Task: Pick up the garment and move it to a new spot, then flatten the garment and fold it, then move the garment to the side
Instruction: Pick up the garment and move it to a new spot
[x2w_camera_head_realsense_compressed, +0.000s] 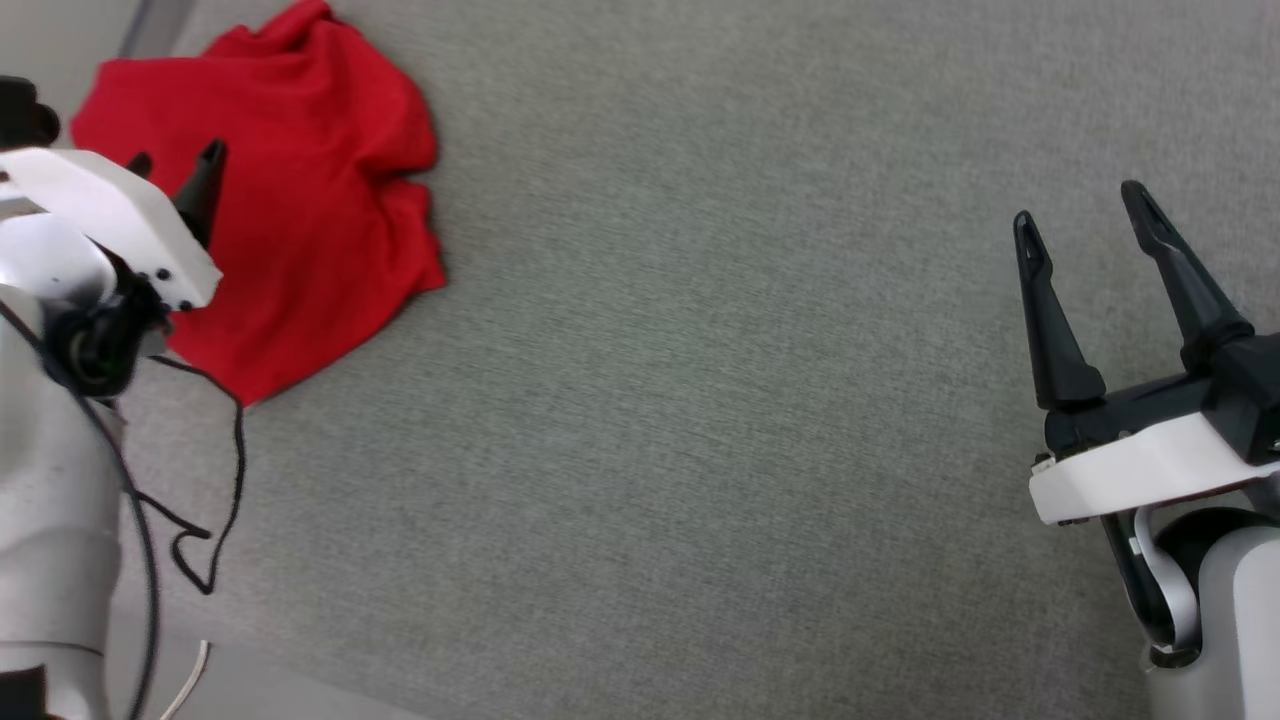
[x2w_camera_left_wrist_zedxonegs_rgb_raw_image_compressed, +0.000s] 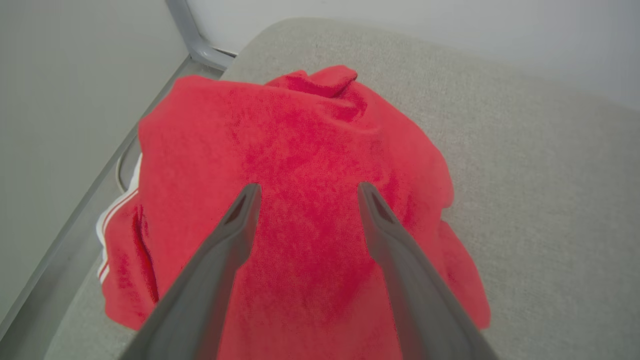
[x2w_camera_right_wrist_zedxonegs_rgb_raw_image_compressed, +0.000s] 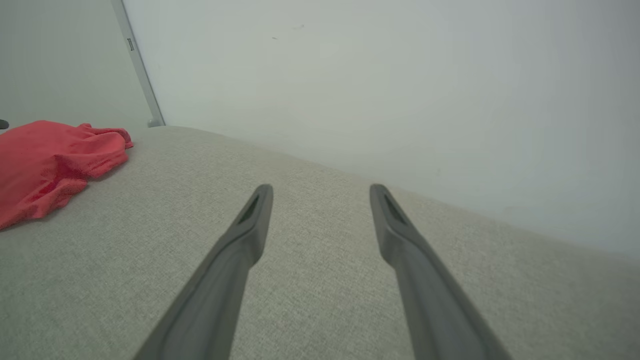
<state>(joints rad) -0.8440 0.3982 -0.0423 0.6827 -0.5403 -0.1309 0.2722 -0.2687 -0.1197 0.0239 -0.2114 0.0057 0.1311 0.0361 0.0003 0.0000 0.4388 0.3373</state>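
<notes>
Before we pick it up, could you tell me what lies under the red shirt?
The shirt lies on a grey surface; its white striped sleeve peeks out. Anything beneath is covered.

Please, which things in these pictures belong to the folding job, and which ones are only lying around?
For the job: crumpled red T-shirt; left gripper, open, pointed at it; right gripper, open, far from it.
Just lying about: black cable; grey fabric surface; metal post.

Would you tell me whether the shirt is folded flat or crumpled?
Crumpled: the shirt lies in a bunched heap with uneven folds and ridges.
</notes>
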